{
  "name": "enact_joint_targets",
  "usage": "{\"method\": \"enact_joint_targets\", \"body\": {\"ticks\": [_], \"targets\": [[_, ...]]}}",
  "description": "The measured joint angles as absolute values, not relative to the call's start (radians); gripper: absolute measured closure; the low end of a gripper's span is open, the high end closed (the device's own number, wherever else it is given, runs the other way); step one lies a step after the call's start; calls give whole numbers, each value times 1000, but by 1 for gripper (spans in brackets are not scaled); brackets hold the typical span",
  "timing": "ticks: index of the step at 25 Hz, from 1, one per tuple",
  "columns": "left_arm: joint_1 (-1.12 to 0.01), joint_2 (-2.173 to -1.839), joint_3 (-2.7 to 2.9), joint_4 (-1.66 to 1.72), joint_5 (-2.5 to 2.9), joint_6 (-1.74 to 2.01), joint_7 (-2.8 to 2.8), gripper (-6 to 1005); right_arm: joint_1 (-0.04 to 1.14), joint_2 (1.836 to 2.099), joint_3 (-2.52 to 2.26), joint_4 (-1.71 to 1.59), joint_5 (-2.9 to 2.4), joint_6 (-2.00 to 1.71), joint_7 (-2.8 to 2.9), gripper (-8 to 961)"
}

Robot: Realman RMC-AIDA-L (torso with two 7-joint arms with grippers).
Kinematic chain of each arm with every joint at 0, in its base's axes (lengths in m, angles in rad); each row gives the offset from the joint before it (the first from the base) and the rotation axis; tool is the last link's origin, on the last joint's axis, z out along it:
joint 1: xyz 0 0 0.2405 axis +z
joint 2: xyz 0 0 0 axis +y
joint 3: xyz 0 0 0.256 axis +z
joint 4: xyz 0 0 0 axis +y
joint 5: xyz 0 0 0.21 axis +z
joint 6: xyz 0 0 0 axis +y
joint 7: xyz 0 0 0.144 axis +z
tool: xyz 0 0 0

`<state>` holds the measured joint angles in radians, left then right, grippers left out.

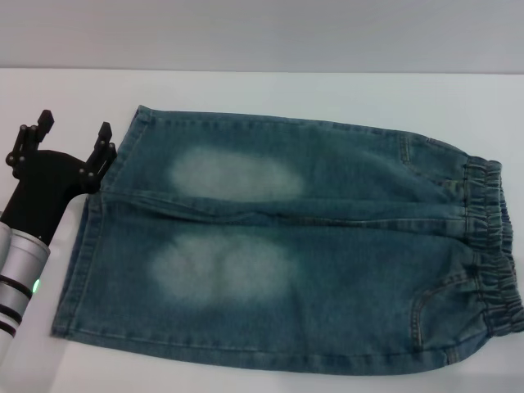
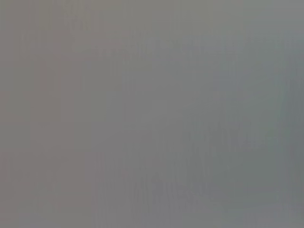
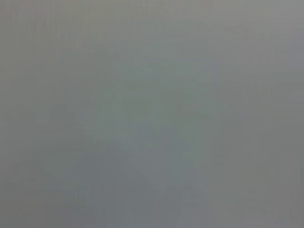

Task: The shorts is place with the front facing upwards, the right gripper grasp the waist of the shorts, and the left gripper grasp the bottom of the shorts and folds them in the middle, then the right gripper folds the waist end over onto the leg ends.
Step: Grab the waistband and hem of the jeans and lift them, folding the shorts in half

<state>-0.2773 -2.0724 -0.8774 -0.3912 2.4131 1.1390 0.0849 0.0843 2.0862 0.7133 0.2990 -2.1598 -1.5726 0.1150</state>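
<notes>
Denim shorts (image 1: 286, 246), blue, faded patches, flat on white counter (image 1: 74, 98): soft, limp, moderately heavy. Ruffled elastic waist (image 1: 491, 254) at right, straight-stitched leg hems (image 1: 90, 229) at left; pinch both edges. Black two-fingered left hand (image 1: 74, 139) released, beside hems. Right hand unseen.

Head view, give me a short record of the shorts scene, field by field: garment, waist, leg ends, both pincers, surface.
garment: denim shorts spread flat, unfolded
waist: ruffled elastic band at the robot's right
leg ends: flat hems at the robot's left
left pincer: open, beside the far leg hem's corner, not gripping cloth
right pincer: not in view
surface: white table
wrist views: plain grey, nothing to make out
</notes>
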Motion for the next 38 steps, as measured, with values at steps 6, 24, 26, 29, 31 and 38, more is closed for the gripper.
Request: {"method": "enact_joint_targets", "body": {"ticks": [6,24,26,29,31,38], "targets": [[-277,-2072,-877,-391,2413,1139,85,190,84,2086,713,299,-2160,-1572,115,136],[-313,-2056,-905,-517,2416,944,96,191,165,1964,718,510,-2193,-1273,187,136],[-318,-2054,-905,-528,2416,935,96,191,173,1932,724,575,-2199,-1202,181,136],[-314,-2031,-937,-634,2418,828,125,190,188,1875,764,693,-2212,-1044,179,136],[-311,-2026,-952,-662,2419,794,138,190,191,1855,816,757,-2240,-946,177,136],[-256,-2008,-1114,-936,2483,437,176,190,135,1868,1215,1144,-2510,-262,164,137]]}}
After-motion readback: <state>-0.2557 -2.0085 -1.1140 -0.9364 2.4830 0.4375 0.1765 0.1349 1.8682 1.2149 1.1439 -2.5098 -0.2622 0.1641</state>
